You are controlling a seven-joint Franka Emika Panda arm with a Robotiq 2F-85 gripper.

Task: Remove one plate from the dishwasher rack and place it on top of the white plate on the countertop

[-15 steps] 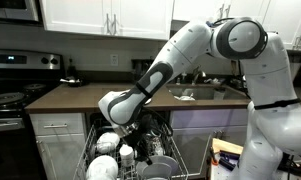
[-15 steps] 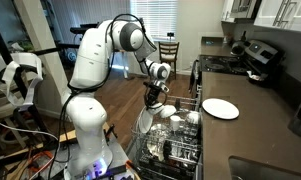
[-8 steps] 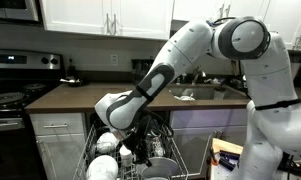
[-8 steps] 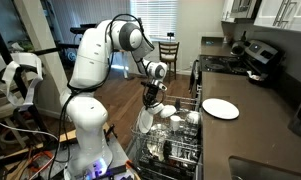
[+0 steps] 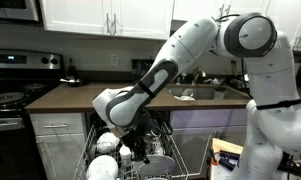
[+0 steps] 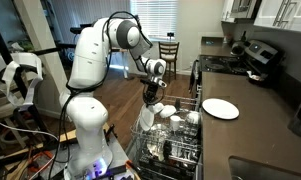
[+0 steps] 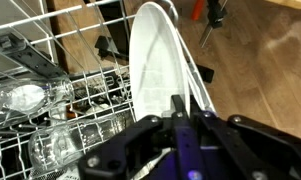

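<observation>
My gripper (image 7: 188, 102) is shut on the rim of a white plate (image 7: 155, 60) that stands on edge over the dishwasher rack (image 7: 108, 47). In an exterior view the gripper (image 6: 150, 96) holds this plate (image 6: 145, 119) upright at the near end of the pulled-out rack (image 6: 180, 148). The white plate (image 6: 220, 108) lies flat on the dark countertop (image 6: 262, 122), beyond the rack. In an exterior view the gripper (image 5: 140, 142) is low inside the rack (image 5: 160, 168), next to white dishes (image 5: 107, 146) below the countertop (image 5: 80, 96).
Clear glasses (image 7: 25, 100) and several white bowls (image 6: 175, 113) fill the rack. A stove (image 6: 252, 55) stands at the far end of the counter, a sink (image 5: 205, 93) lies behind the arm, and a chair (image 6: 168, 50) is further back on the wood floor.
The arm has shifted only slightly, and the plate stays clamped in the gripper over the rack.
</observation>
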